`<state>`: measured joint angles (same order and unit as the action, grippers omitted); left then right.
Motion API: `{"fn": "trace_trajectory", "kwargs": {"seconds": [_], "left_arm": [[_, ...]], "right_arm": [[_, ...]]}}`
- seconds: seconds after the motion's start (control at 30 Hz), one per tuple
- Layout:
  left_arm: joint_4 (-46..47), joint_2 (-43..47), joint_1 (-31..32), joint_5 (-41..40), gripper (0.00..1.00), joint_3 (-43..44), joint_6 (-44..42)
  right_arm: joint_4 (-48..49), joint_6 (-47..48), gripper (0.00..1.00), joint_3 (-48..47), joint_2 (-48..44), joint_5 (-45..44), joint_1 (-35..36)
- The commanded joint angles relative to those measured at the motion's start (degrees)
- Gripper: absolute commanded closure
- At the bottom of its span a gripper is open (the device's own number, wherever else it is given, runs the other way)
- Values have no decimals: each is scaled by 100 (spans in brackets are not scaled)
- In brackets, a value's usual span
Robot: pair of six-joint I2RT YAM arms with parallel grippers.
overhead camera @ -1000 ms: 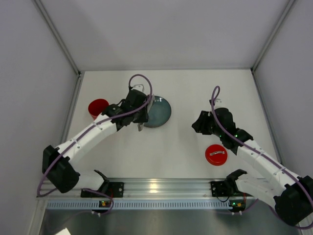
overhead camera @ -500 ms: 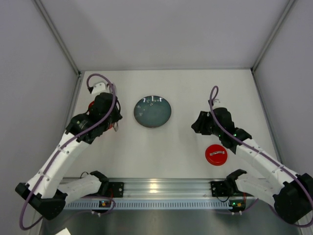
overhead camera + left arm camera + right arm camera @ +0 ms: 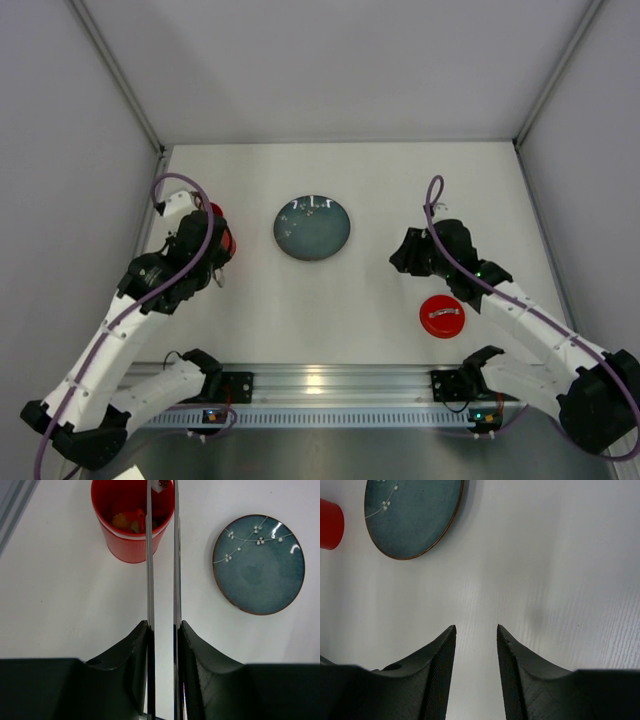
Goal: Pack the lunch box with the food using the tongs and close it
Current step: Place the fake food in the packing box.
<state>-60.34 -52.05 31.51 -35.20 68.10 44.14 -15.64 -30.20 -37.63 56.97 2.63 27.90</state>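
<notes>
My left gripper (image 3: 163, 625) is shut on the silver tongs (image 3: 149, 570), whose two arms run forward between its fingers. Their tips reach over the red lunch box (image 3: 131, 540) and pinch a small red-brown piece of food (image 3: 161, 485) at the view's top edge. Orange and red pieces of food (image 3: 127, 521) lie inside the tub. From above, the left gripper (image 3: 205, 262) largely covers the lunch box (image 3: 224, 240) at the table's left. My right gripper (image 3: 475, 627) is open over bare table with nothing between its fingers, and stands right of the plate (image 3: 312, 228).
The blue-grey plate (image 3: 259, 562) lies bare in the middle of the table, also in the right wrist view as the plate (image 3: 412, 515). The flat red lid (image 3: 441, 316) lies near the right arm, close to the front rail. White walls enclose the table.
The left arm has swung from the plate leftward to the lunch box, carrying the tongs. The plate, earlier partly covered, now shows whole. The right arm has barely moved.
</notes>
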Motion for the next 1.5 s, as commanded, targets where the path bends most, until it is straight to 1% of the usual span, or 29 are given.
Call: {"fn": "trace_trajectory", "kwargs": {"seconds": [0.0,0.3,0.43,0.5,0.6,0.63,0.77,1.07,1.13,1.27,1.37,1.47], "left_arm": [[-145,116,-92,-215,83,-121,174],[74,72,-259,189,82,-543,121],[189,37,-320,303,79,-666,86],[241,28,-347,347,75,-692,60],[268,28,-391,373,72,-675,25],[277,28,-400,374,69,-666,16],[303,37,-443,391,62,-631,-19],[382,20,-488,453,54,-631,-81],[391,20,-505,461,54,-631,-98],[417,-33,-532,461,54,-534,-195],[409,-191,-532,392,54,-236,-353],[382,-472,-540,365,55,299,-555]], "right_arm": [[210,-30,62,-192,60,62,75],[316,-57,63,-122,95,123,84],[298,-57,62,-122,86,132,75],[298,-57,62,-113,86,115,75],[307,-48,62,-113,104,123,75],[298,-48,62,-105,112,123,75],[316,-57,62,-113,121,132,75],[281,-39,62,-122,113,132,84],[281,-30,62,-131,95,123,75],[263,-21,62,-157,113,123,75],[228,-13,62,-201,121,115,84],[175,14,62,-263,113,80,66]]}}
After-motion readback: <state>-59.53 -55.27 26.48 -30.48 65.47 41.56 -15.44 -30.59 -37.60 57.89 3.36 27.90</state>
